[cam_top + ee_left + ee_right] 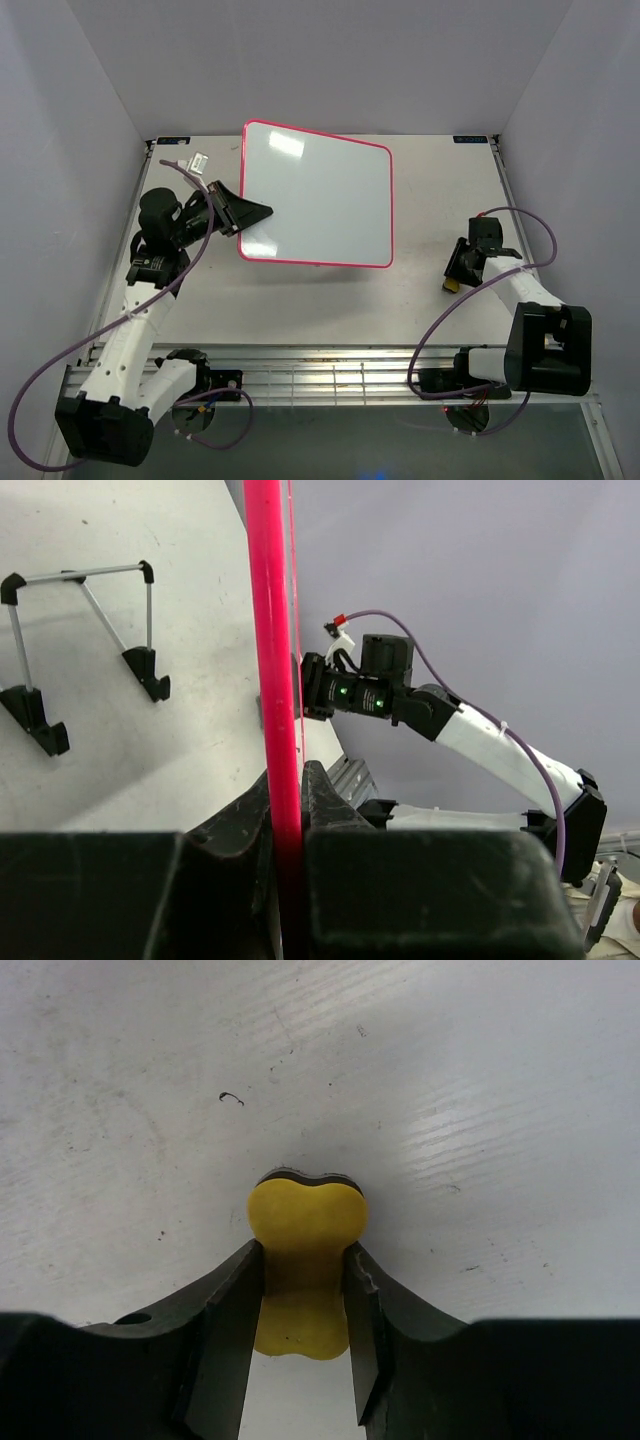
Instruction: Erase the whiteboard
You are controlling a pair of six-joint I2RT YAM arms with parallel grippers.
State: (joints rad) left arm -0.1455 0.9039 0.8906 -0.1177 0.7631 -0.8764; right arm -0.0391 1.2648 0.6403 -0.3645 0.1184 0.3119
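The whiteboard (320, 200), white with a thin pink-red frame, is held up over the middle of the table, and I see no marks on its face. My left gripper (243, 213) is shut on its left edge. In the left wrist view the pink frame (272, 660) runs straight up between the closed jaws of the left gripper (290, 785). My right gripper (455, 272) is low over the table to the right of the board and apart from it. The right gripper (305, 1260) is opening at the waist of a small yellow eraser (306, 1215), whose dark felt side faces away.
A wire stand with black clip feet (85, 650) lies on the grey surface left of the frame in the left wrist view. A white tag (198, 160) is fixed to the left arm's wrist. Purple walls close the table on three sides, and a metal rail (330, 375) runs along the near edge.
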